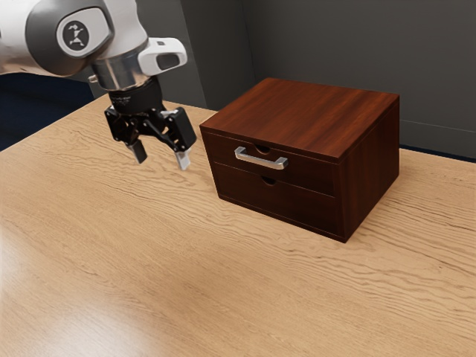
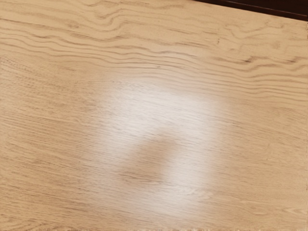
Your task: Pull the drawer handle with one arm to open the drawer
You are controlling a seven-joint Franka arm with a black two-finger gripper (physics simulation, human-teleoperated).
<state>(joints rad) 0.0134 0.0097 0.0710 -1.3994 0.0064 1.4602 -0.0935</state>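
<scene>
A dark wooden cabinet (image 1: 312, 149) with two drawers stands on the table toward the exterior view's right. Its upper drawer (image 1: 271, 162) carries a silver bar handle (image 1: 260, 158) and looks flush with the front. The lower drawer (image 1: 275, 199) sits below it. My black gripper (image 1: 161, 156) hangs above the table to the exterior view's left of the cabinet, apart from the handle, fingers spread with nothing between them. In the wrist view the bare tabletop (image 2: 154, 134) lies under my hand, with a dark strip of the cabinet's base (image 2: 260, 7) at one corner.
The light wooden table (image 1: 149, 268) stretches wide in front of and beside the cabinet. Grey walls stand behind it. The table's far edge runs behind the arm at the exterior view's left.
</scene>
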